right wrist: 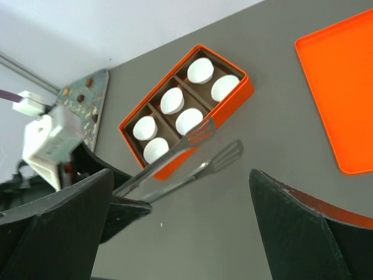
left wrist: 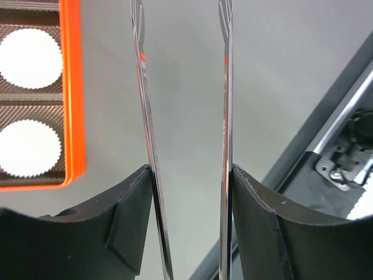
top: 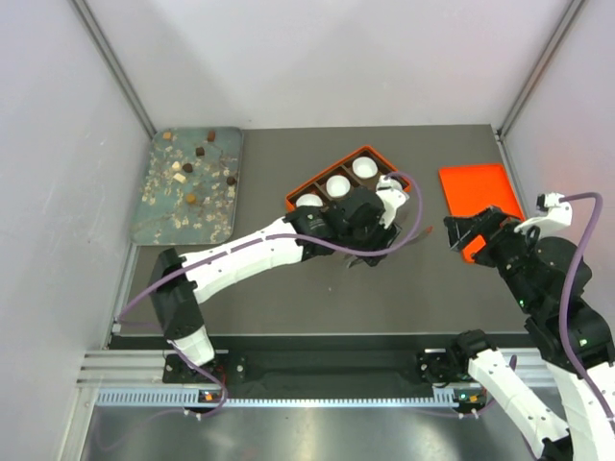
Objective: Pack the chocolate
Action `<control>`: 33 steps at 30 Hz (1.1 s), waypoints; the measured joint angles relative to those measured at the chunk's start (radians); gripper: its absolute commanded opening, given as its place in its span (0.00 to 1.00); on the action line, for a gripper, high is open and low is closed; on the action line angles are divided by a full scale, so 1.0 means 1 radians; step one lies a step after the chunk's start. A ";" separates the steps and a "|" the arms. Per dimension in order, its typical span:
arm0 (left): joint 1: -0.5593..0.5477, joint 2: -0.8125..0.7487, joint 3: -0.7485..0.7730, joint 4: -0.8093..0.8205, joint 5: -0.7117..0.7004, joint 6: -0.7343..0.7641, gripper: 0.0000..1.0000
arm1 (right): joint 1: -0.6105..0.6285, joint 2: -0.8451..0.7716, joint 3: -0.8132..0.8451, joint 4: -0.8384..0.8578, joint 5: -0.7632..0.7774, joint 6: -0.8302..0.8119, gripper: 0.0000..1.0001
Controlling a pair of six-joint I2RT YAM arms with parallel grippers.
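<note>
- The tabletop (top: 288,288) has walls on three sides; a bare strip runs between the tray (top: 154,226) at the far left and the orange box (right wrist: 236,100) mid-table.
- A flat orange lid (top: 476,187) lies near the right wall.
- The left tool (left wrist: 189,175) grips the tongs (right wrist: 201,133), whose tips hang just beside the box's rim.
- The right tool (right wrist: 180,192) gapes wide, holding nothing.
- The chocolate (top: 187,167), small dark, tan and white lumps, is scattered on the tray, well apart from the paper cups (right wrist: 173,100).

Overhead camera, two close wrist cameras; orange box (left wrist: 71,87) probably common to all
</note>
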 measured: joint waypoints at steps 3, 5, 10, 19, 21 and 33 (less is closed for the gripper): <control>0.011 -0.035 0.006 -0.031 0.000 -0.019 0.56 | 0.000 0.002 -0.010 -0.008 -0.017 0.008 1.00; 0.028 -0.054 0.006 -0.050 0.001 -0.028 0.56 | 0.000 0.005 -0.011 -0.011 -0.028 0.013 1.00; 0.118 -0.093 0.006 -0.103 -0.015 -0.040 0.53 | 0.000 0.008 -0.033 -0.006 -0.068 0.015 1.00; 0.450 -0.164 -0.040 -0.162 -0.037 -0.041 0.52 | 0.000 0.008 -0.103 0.007 -0.096 0.014 1.00; 0.531 -0.173 -0.054 -0.178 -0.056 -0.039 0.52 | 0.000 0.007 -0.117 0.010 -0.099 0.012 1.00; 0.938 -0.175 -0.158 -0.170 -0.113 -0.043 0.48 | 0.000 0.002 -0.189 0.042 -0.126 -0.014 1.00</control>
